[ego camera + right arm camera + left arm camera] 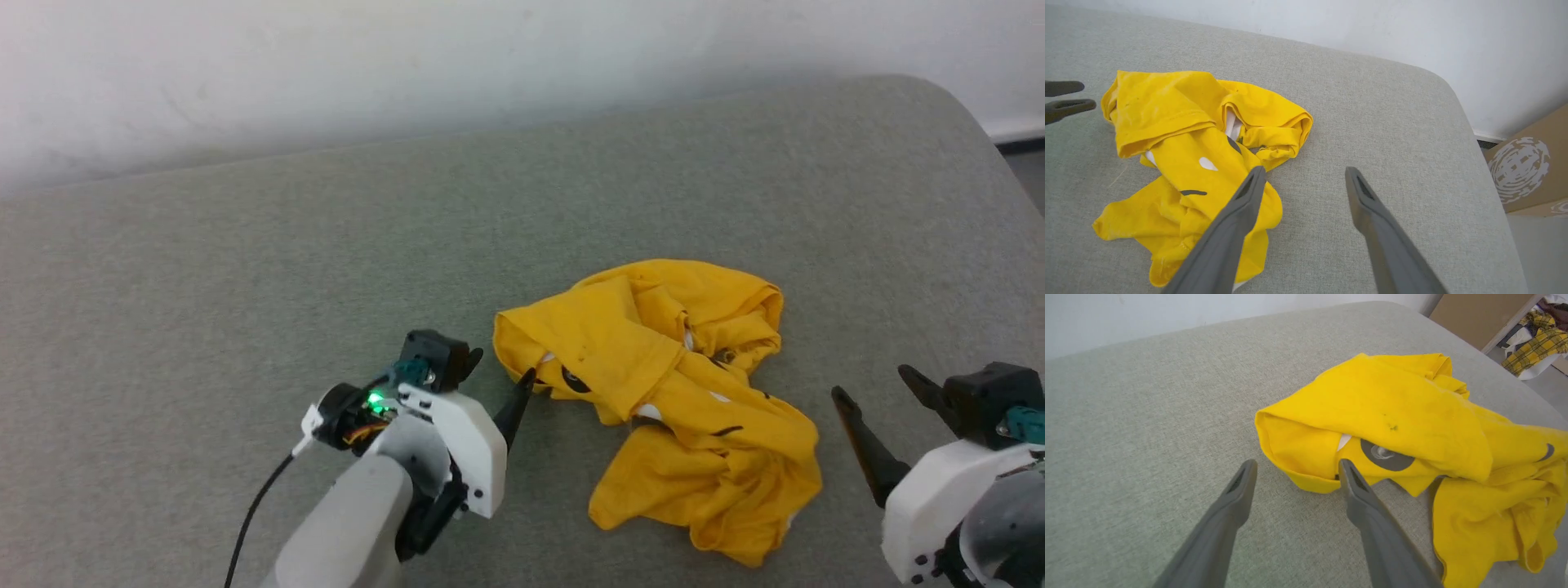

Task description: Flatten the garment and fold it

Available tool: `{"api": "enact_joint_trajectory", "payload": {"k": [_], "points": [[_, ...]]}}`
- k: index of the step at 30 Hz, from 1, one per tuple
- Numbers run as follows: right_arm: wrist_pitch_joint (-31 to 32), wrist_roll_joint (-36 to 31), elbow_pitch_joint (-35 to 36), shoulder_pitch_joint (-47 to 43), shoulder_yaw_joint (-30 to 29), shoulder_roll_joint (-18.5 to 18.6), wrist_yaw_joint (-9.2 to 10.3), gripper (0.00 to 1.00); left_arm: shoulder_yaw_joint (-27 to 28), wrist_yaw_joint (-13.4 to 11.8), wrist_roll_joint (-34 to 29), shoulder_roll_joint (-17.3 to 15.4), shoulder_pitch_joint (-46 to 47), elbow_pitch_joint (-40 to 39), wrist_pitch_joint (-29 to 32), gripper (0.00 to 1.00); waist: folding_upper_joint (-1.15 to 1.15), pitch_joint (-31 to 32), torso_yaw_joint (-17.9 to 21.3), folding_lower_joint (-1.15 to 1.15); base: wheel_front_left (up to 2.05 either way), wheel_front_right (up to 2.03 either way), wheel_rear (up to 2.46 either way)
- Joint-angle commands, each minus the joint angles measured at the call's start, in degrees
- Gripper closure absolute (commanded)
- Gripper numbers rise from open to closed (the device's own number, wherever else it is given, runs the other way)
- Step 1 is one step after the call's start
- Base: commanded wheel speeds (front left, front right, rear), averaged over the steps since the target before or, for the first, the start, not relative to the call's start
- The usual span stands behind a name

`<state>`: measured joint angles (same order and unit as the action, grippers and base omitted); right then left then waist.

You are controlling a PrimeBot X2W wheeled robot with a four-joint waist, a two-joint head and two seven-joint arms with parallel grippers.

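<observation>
Left gripper [1297,463] is spread wide and holding nothing. One fingertip is right up against the shirt's [645,351] nearest folded edge, and the other is over the bare grey cushion [245,286] just beside the shirt. Right gripper [872,384] is open and empty too, near the shirt's opposite side but not touching it. The shirt itself lies on the cushion in a crumpled heap, layers flopped over each other, print mostly buried.

Progress-wise: basically zero. Nothing's flattened, no fold made. My guess is the left one is lining up a first pinch on that edge.

View differences: the left wrist view peeks under the flap and shows a dark round patch [1386,455] of print, which the head view barely catches. The right wrist view makes its own finger look like it's over the shirt, but the head view shows a gap. It also picks up a cardboard box [1527,171] well apart from the shirt.
</observation>
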<state>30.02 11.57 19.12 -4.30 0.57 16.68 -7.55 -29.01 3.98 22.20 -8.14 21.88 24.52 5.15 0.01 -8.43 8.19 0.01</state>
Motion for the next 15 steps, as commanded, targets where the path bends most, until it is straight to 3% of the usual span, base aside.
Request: {"api": "enact_joint_trajectory", "payload": {"k": [1, 7, 9, 10, 11, 12, 15], "points": [[-0.7, -0.7, -0.2, 0.6, 0.2, -0.6, 0.06, 0.0, -0.2, -0.2, 0.0, -0.1, 1.7, 1.3, 1.5, 0.0, -0.01, -3.4, 3.7, -0.01, 0.0, 0.0, 0.0], [-3.2, -1.5, -2.3, 0.5, 0.7, -2.6, 0.06, 0.0, 1.0, -3.2, -0.2, -0.1, 5.8, 6.6, 4.8, 0.0, -0.01, -5.4, 6.0, -0.01, 0.0, 0.0, 0.0], [-3.9, -1.7, -2.9, 0.4, 0.8, -3.2, 0.06, 0.0, 0.8, -2.9, 0.2, 0.1, 6.3, 8.1, 5.9, 0.0, -0.01, -5.7, 6.1, -0.01, 0.0, 0.0, 0.0], [-4.2, -1.8, -3.2, 0.4, 0.8, -3.4, 0.06, 0.0, 0.4, -2.2, 0.6, 0.2, 6.3, 8.9, 7.0, 0.08, -0.01, -5.8, 6.1, -0.01, 0.0, 0.0, 0.0], [-4.5, -1.9, -3.5, 0.4, 0.8, -3.6, 0.06, 0.0, -0.1, -1.4, 0.9, 0.2, 6.2, 9.5, 8.0, 0.77, -0.01, -5.9, 6.0, -0.01, 0.0, 0.0, 0.0], [-4.8, -1.9, -3.8, 0.5, 0.9, -3.8, 0.06, 0.0, -0.6, -0.6, 1.0, 0.1, 6.2, 9.7, 8.5, 1.0, -0.01, -5.9, 5.8, -0.01, 0.0, 0.0, 0.0], [-5.7, -2.1, -4.5, 0.9, 1.1, -4.1, 0.06, 0.0, -0.5, 0.2, 1.4, -0.1, 5.9, 8.7, 5.7, 1.0, -0.01, -5.4, 4.7, -0.01, 0.0, 0.0, 0.0]]}}
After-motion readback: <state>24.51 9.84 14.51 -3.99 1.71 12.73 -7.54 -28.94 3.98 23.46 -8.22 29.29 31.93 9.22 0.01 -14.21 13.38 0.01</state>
